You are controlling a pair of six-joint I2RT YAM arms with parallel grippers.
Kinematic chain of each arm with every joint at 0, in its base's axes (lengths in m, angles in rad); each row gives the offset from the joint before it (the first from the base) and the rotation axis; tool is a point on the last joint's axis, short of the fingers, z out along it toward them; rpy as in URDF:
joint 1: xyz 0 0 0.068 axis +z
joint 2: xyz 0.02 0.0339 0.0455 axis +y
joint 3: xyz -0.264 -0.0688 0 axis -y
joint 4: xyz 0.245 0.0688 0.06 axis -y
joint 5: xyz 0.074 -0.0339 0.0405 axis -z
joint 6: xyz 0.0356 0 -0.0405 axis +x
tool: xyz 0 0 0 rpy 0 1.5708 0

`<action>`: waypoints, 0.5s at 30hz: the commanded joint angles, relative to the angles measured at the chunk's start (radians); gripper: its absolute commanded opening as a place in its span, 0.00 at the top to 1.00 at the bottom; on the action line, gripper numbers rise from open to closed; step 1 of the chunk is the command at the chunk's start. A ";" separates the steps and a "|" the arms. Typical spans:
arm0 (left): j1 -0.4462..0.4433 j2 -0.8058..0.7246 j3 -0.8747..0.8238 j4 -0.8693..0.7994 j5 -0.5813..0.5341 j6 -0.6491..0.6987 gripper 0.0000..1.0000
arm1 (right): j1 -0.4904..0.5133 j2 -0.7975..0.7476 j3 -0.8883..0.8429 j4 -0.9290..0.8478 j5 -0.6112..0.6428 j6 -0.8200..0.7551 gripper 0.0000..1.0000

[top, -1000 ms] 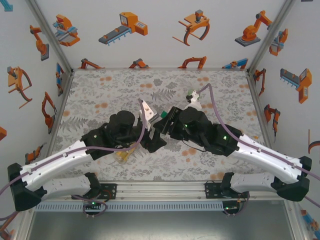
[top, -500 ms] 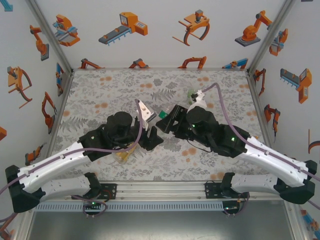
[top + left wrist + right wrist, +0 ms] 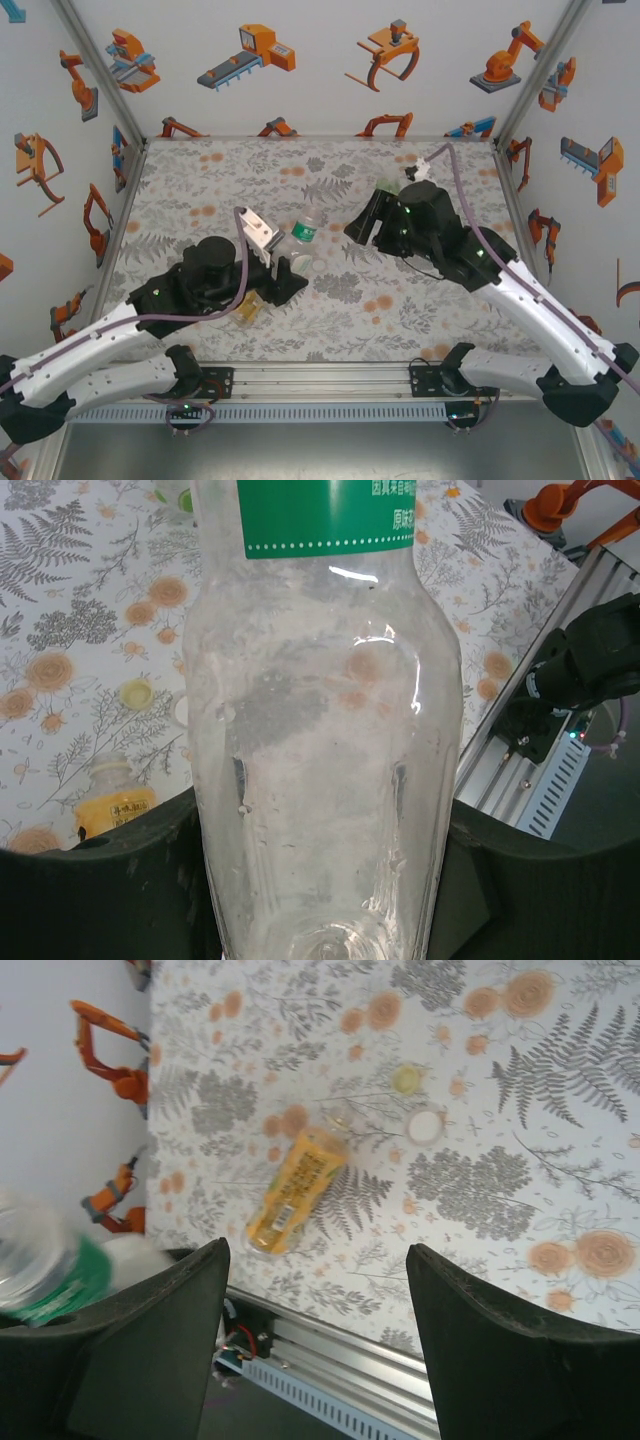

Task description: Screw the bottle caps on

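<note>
Pale yellow cap (image 3: 406, 1079) and white cap (image 3: 425, 1126): loose on the flowered tabletop (image 3: 620, 1100), just beside each other, near the neck end of the orange bottle (image 3: 295, 1190), which lies on its side. Clear bottle (image 3: 320, 730), green label: gripped at its lower body by your left claw (image 3: 288, 265), fingers closed on both flanks. Your right claw (image 3: 315, 1280): jaws apart, tabletop showing between them, orange bottle beyond the fingertips.
</note>
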 commanded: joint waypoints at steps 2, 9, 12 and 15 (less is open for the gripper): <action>0.007 -0.070 -0.029 -0.017 -0.027 -0.042 0.88 | -0.053 0.077 0.019 -0.029 -0.130 -0.111 0.34; 0.008 -0.189 -0.068 -0.081 -0.084 -0.076 0.93 | -0.063 0.239 0.046 -0.031 -0.115 -0.184 0.46; 0.008 -0.239 -0.081 -0.121 -0.113 -0.089 0.93 | -0.063 0.314 0.059 -0.023 -0.107 -0.204 0.51; 0.009 -0.283 -0.091 -0.149 -0.133 -0.101 0.92 | -0.061 0.368 0.055 0.008 -0.092 -0.214 0.52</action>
